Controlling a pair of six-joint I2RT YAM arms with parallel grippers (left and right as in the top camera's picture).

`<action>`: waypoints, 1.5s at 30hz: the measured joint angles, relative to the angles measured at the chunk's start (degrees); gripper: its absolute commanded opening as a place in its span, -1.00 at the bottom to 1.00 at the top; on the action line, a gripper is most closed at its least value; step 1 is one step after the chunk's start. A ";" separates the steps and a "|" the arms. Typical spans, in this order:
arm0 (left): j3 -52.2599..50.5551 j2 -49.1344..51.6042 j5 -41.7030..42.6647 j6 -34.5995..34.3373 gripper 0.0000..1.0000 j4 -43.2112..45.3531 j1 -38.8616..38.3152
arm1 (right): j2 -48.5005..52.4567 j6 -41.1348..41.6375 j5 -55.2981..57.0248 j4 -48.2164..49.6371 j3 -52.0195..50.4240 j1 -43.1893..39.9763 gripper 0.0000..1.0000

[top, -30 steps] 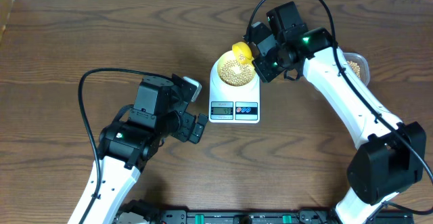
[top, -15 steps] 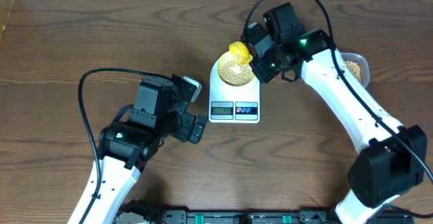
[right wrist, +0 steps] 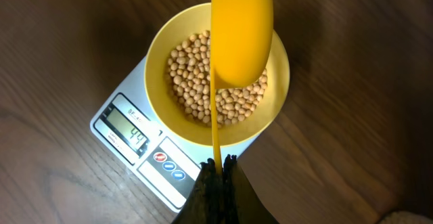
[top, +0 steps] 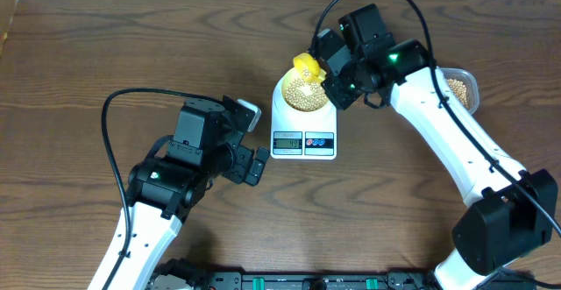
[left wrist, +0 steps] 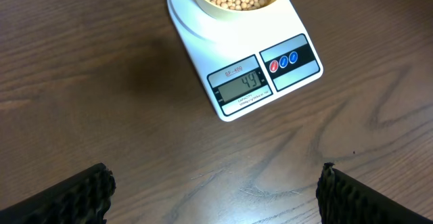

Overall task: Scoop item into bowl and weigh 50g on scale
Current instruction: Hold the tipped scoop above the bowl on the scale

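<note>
Just ahead of right gripper (right wrist: 218,165), bowl (right wrist: 155,55).

The table (left wrist: 101,82) was dark, matt wood with a visible grain. The scale (left wrist: 196,45) was smooth white plastic. The bowl (right wrist: 157,68) and scoop (right wrist: 240,34) looked like smooth yellow plastic, and the beans (right wrist: 189,75) looked matt. The left fingers (left wrist: 74,197) were black and rough-textured.

I'm looking at a dark brown wooden table (top: 88,62). Two things rest directly on it: the white scale (top: 303,141) near the middle, and a clear tub (top: 475,83) at the right edge.
</note>
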 measured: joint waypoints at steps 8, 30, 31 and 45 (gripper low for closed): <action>0.00 0.00 0.00 0.00 0.96 0.00 0.00 | 0.00 -0.87 5.03 -0.96 0.00 0.72 -0.98; 0.00 0.00 0.00 0.00 0.96 0.00 0.00 | 0.00 -3.02 2.60 -1.53 0.00 1.68 -0.98; 0.00 0.00 0.00 0.02 0.96 0.00 0.00 | 0.00 -3.04 2.64 -1.53 0.00 1.68 -0.98; 0.00 0.00 0.00 0.00 0.96 0.00 0.00 | 0.00 -3.45 0.37 -2.58 0.00 1.66 -0.98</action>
